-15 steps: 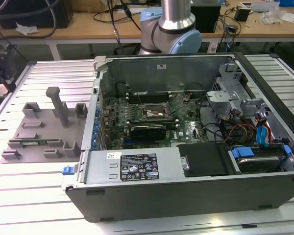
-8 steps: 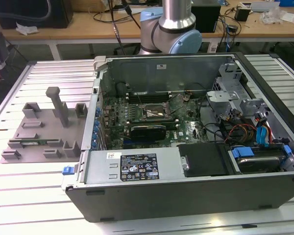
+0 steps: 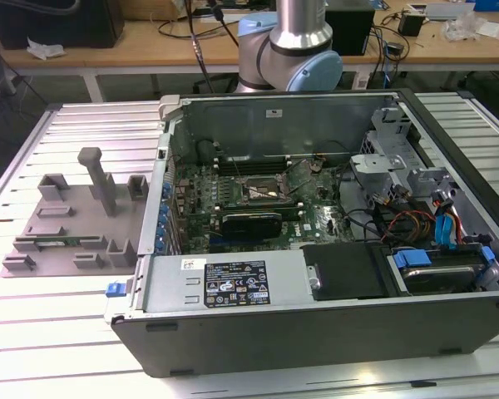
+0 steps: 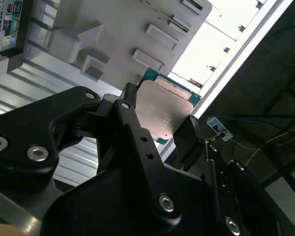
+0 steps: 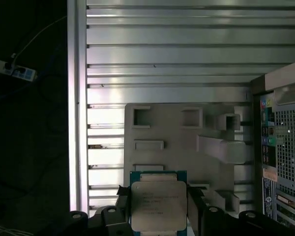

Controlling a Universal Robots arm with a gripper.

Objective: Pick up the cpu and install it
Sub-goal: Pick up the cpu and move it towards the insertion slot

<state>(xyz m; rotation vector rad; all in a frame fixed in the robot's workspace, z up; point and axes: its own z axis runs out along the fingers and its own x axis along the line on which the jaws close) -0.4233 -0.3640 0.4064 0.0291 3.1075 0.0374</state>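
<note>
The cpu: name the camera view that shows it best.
The first wrist view: the cpu faces the camera squarely, its metal top nearly whole, clamped in the gripper. The second wrist view shows it tilted, one edge behind a finger. The exterior view covers the computer case.

A ribbed metal table [image 3: 41, 341] spans the exterior view from left edge to right. An open grey case [image 3: 316, 328] lies on it at centre and right. A flat grey tray [image 3: 66, 209] with raised blocks lies at middle left, just beside the case. The first wrist view shows table [image 5: 162, 54] and tray [image 5: 172, 130] too.
</note>
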